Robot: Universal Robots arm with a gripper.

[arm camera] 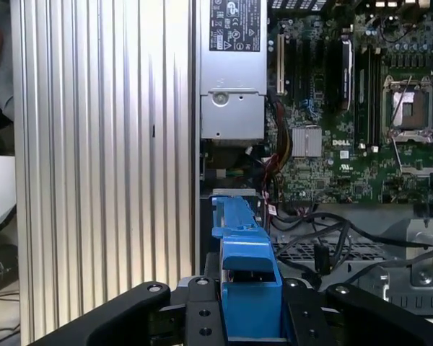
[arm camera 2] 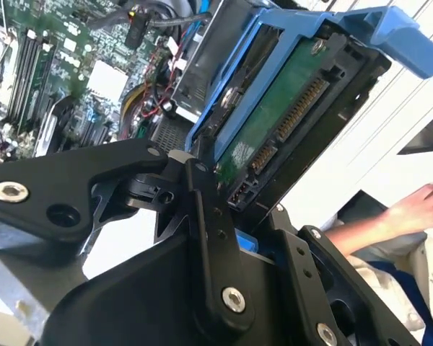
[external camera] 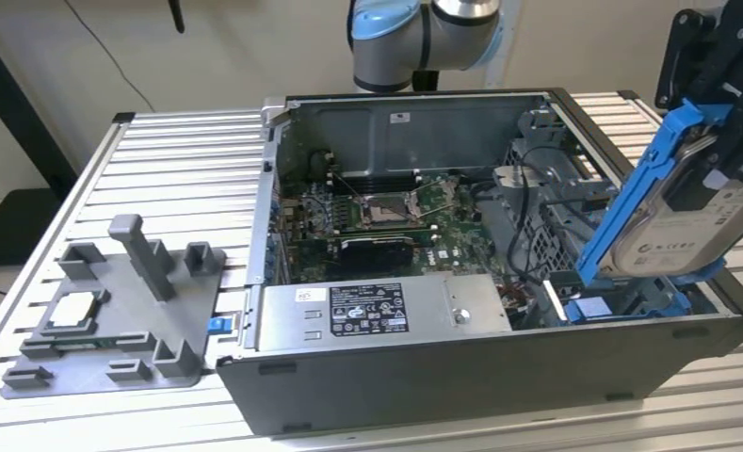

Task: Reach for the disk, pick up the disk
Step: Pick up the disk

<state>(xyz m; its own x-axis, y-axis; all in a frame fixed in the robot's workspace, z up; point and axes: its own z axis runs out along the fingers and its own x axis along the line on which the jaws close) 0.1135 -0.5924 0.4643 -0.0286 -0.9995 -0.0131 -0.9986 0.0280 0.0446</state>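
The disk [external camera: 672,235], a silver drive with a white label in a bright blue bracket, hangs tilted on edge above the right end of the open computer case [external camera: 472,363]. My gripper [external camera: 713,174] is shut on its upper part, coming in from the exterior view's upper right. In the second wrist view the disk's green circuit-board side [arm camera 2: 281,115] faces the camera, and the black fingers [arm camera 2: 202,209] clamp its lower edge. In the first wrist view the blue bracket [arm camera: 242,259] sits between the gripper's black fingers [arm camera: 202,317].
Inside the case lie the motherboard [external camera: 384,207], a silver power supply [external camera: 371,306], loose cables [external camera: 535,188] and another blue caddy [external camera: 622,303] below the disk. A grey fixture [external camera: 120,311] carrying a small silver chip [external camera: 72,309] stands on the slatted table's left. A person's hand [arm camera 2: 418,209] is nearby.
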